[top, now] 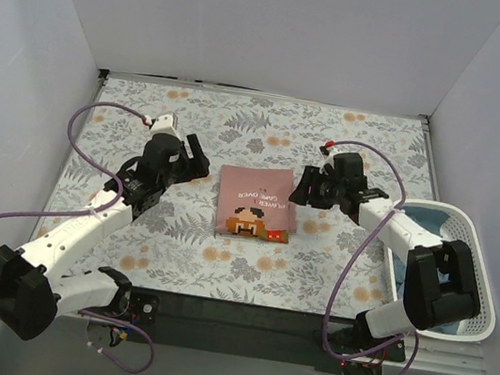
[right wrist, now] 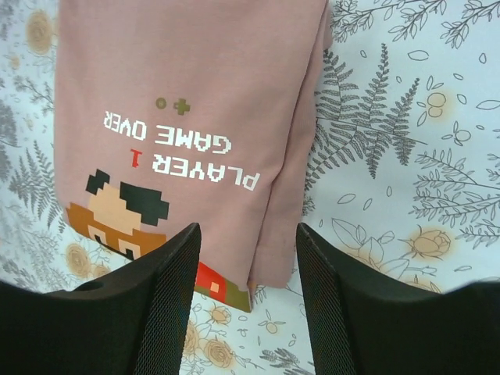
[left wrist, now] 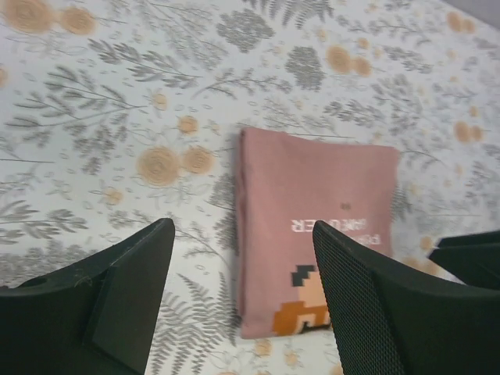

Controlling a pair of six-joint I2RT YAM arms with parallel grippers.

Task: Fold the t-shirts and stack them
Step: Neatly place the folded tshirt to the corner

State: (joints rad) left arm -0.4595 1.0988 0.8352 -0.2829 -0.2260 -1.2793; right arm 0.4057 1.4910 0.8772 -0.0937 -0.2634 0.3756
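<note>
Two pincers (top: 199, 162) (top: 299, 188) agape, one pink t-shirt (top: 255, 203)

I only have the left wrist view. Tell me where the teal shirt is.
Observer: The teal shirt lies in the basket on the right.
Operator: Now report the other gripper.
Observer: The right gripper is open, over the pink shirt's right edge.
Operator: Read it out in full.
Observer: The lettering reads "PLAYER 1 GAME OVER", in white.
</note>
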